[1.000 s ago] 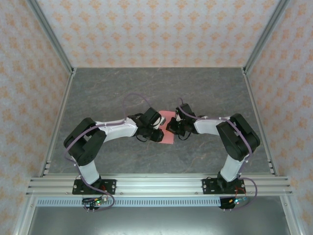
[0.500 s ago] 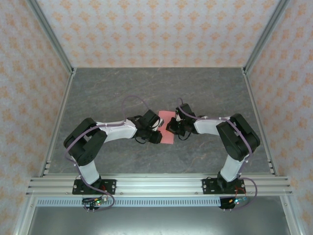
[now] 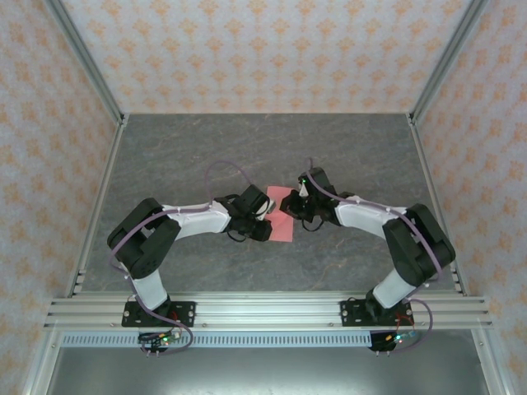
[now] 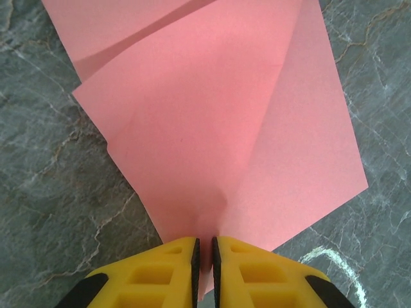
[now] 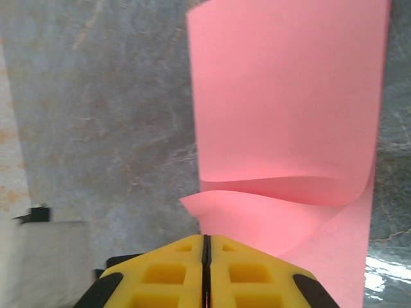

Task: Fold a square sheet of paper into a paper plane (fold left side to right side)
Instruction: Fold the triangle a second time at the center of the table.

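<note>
Yellow pads on the left gripper (image 4: pixel 204 255) are almost pressed together, pinching the near edge of the square sheet of paper (image 4: pixel 218 115). Salmon sheet fans out from that pinch toward 12 o'clock, with a crease running away from it. Right gripper (image 5: pixel 206 255) is pressed together too, but on nothing, raised clear of the opposite edge, which curls up off the worktop (image 5: pixel 96 96).

From overhead, the sheet sits mid-worktop with its long axis 12–6. Left gripper is at its 9 o'clock edge, right gripper near its 2 o'clock corner. Only the left is touching, so it is nearer.

My read: the fold goes 9 to 3, so the left gripper's edge has to travel over toward the right one, hinging on that 12–6 line.

Versus half a second ago, the right arm has swung out, elbow toward 4 o'clock and gripper nudged toward 12. Left arm unchanged, sheet footprint about the same.
</note>
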Robot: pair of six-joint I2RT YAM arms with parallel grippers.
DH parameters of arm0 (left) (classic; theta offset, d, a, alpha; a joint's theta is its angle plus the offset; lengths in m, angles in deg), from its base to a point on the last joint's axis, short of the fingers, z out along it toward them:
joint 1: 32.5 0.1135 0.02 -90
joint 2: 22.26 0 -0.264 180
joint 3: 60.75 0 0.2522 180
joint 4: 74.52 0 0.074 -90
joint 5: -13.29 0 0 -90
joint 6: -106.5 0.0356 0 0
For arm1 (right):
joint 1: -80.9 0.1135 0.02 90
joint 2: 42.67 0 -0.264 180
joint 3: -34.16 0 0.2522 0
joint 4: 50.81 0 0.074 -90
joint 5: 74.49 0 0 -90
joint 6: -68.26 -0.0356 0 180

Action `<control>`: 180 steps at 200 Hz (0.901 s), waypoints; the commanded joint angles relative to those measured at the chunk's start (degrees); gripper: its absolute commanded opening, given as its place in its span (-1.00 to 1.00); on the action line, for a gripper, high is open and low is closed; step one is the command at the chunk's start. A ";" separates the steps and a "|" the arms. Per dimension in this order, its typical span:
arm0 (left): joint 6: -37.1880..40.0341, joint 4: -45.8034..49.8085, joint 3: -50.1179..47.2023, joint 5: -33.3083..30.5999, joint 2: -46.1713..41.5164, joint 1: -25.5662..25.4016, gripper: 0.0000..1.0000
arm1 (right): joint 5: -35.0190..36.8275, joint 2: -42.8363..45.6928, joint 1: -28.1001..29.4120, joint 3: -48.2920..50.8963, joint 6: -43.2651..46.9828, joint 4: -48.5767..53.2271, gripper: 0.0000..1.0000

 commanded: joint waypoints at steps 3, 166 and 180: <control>-0.22 -0.07 -1.17 -2.31 1.79 0.17 -0.69 | 0.94 0.51 1.15 0.79 0.25 1.45 -0.81; -0.11 -0.07 -0.47 -2.37 2.41 -0.29 -0.70 | -0.46 -10.92 3.91 -2.25 -5.98 -2.23 -0.87; 0.02 0.21 -0.21 -2.39 2.59 -0.26 -0.70 | 0.45 -10.97 3.95 -2.67 -5.15 -0.17 -0.87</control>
